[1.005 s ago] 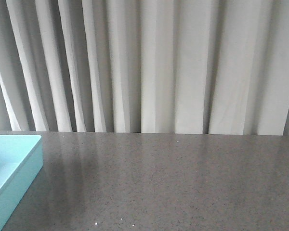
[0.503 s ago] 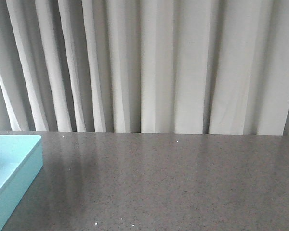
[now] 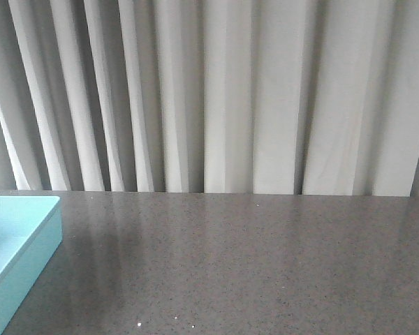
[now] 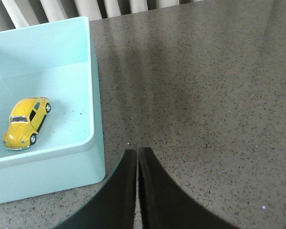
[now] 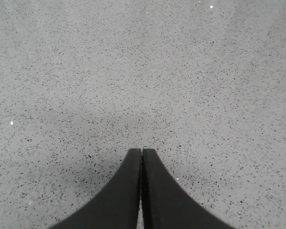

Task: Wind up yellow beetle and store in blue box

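The yellow beetle (image 4: 25,123) stands on its wheels inside the blue box (image 4: 93,102), near one of its walls. In the front view only a corner of the blue box (image 3: 28,237) shows at the left edge, and the beetle is hidden there. My left gripper (image 4: 137,152) is shut and empty, above the bare table just outside the box's corner. My right gripper (image 5: 142,151) is shut and empty over the bare speckled table. Neither gripper shows in the front view.
A dark grey speckled tabletop (image 3: 251,265) runs across the front view. A pale pleated curtain (image 3: 223,98) hangs behind the table's far edge.
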